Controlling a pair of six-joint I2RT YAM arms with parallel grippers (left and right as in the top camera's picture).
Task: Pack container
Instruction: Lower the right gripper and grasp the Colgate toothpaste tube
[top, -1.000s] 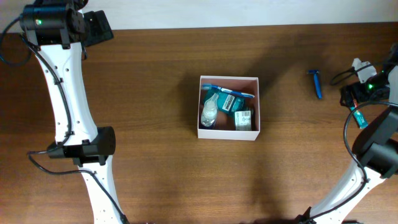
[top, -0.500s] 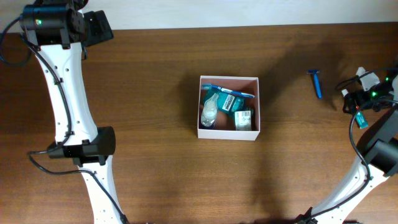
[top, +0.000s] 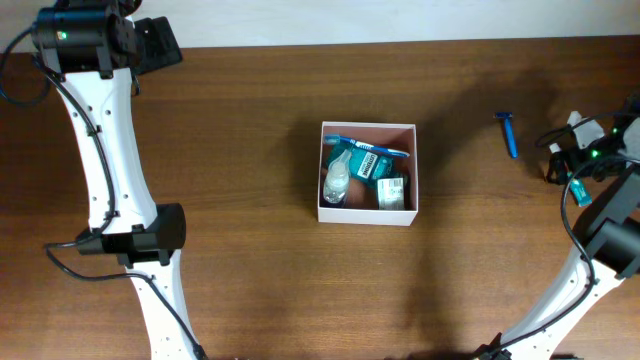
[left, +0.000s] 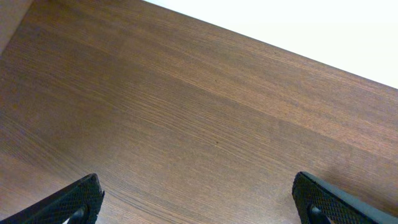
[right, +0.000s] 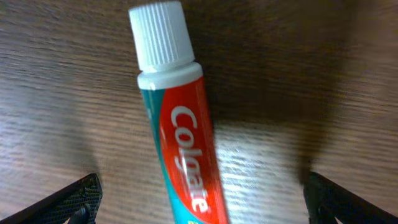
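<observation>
Your right hand (right: 202, 198) is standing wide open, its dark fingertips showing at the two lower corners of the wrist view. A red, white and teal Colgate toothpaste tube (right: 183, 155) with a ribbed white cap is lying on the dark brown wooden tabletop (right: 62, 93) between them, touching neither. Farther in, the square white-walled container (top: 367, 214) with the pinkish-brown inside is sitting at mid-tabletop, holding a blue toothbrush (top: 365, 146), a small clear bottle (top: 336, 182), a teal packet (top: 369, 163) and a small green-white packet (top: 393, 190). A blue plastic razor (top: 509, 133) is lying beyond, well apart to the right. At the far left edge, your left hand (left: 199, 202) is gaping wide over bare wood, gripping nothing.
</observation>
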